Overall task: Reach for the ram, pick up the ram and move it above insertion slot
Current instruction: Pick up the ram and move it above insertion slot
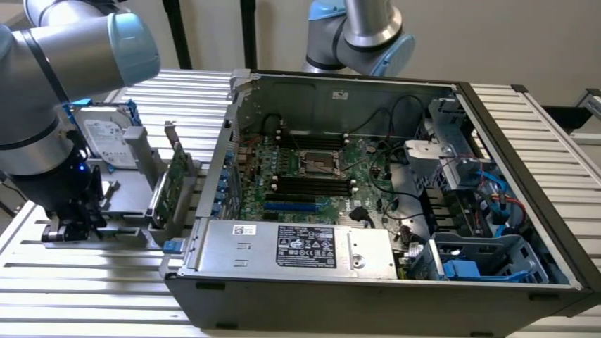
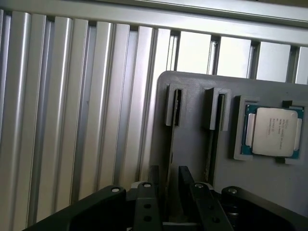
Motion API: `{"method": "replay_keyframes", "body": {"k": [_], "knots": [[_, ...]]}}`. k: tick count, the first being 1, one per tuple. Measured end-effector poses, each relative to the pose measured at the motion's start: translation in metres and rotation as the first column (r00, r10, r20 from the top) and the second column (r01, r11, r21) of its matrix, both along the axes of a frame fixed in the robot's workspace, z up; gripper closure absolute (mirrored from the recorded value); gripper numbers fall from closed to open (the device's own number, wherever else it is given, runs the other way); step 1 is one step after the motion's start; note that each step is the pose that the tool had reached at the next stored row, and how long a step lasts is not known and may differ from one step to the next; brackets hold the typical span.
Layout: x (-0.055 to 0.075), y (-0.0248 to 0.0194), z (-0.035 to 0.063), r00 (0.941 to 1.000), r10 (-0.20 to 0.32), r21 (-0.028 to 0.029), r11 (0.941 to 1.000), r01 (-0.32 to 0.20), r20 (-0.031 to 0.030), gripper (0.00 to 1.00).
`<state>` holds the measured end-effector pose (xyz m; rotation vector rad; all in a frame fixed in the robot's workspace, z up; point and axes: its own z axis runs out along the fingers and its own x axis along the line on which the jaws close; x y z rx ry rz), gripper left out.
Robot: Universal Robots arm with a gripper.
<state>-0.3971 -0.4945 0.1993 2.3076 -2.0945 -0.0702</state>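
Tabletop [image 1: 94, 289] of ribbed aluminium in the exterior view, carrying an open computer case [image 1: 376, 289] before a pale wall [image 1: 488, 35]. Sitting beside the case, on the exterior view's left, a grey holder [image 1: 127, 204] with a hard drive [image 1: 101, 134] and a green card [image 1: 174, 186]. Hanging low over that holder, the fingers [image 1: 67, 231].

Wrist view: looking down on the same slatted tabletop [image 2: 72, 120] and holder [image 2: 192, 144], a processor [image 2: 274, 131] lying in its recess. Standing edge-on in one of two slots, the ram [image 2: 177, 108], running between the fingers [image 2: 154, 182], those partly open, gripping nothing.
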Motion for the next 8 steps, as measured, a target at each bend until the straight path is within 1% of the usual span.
{"method": "replay_keyframes", "body": {"k": [5, 8], "knots": [[-0.0001, 0.0008, -0.0005, 0.9998, -0.020, 0.0000, 0.9998, 0.020, -0.0001, 0.69], [0.0000, 0.0010, -0.0005, 0.9997, -0.023, 0.0001, 0.9997, 0.023, 0.0000, 0.69]]}}
